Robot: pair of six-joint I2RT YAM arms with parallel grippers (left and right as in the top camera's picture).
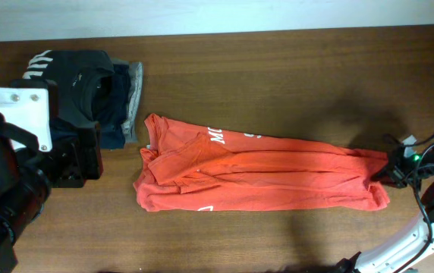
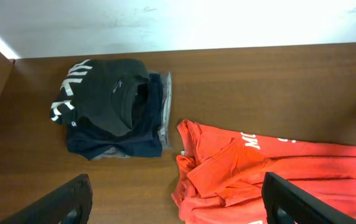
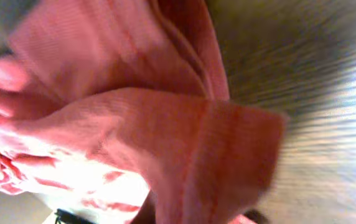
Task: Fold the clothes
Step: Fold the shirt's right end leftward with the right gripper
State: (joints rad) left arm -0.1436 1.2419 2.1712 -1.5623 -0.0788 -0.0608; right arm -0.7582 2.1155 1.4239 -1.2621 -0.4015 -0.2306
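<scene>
Shirt: the orange-red short-sleeved cotton T-shirt [image 1: 262, 171] lies on the brown wooden desk [image 1: 278, 68], folded lengthwise into a long narrow band with creases running along it.
Shirt position: the band spans the middle of the desk from left to right. Its collar end points to the left edge and its other end lies near the right edge.
Print: white lettering [image 1: 215, 139] shows along the far side of the band, partly tucked under a fold.
Right gripper: the right gripper [image 1: 390, 171] is at the right-hand end of the shirt, clenched on the cloth there. In the right wrist view, blurred, bunched red fabric fills most of the picture.
Left gripper: the left gripper [image 2: 177, 182] is released, with its two black fingers [image 2: 66, 202] spread wide. It hangs above the left side of the desk and touches nothing.
Pile: a folded black garment with white letters [image 1: 88, 83] tops a stack over a navy garment [image 2: 134, 143] and a grey garment [image 1: 133, 98].
Pile position: near the far left corner of the desk, just beside the collar end and apart from it.
</scene>
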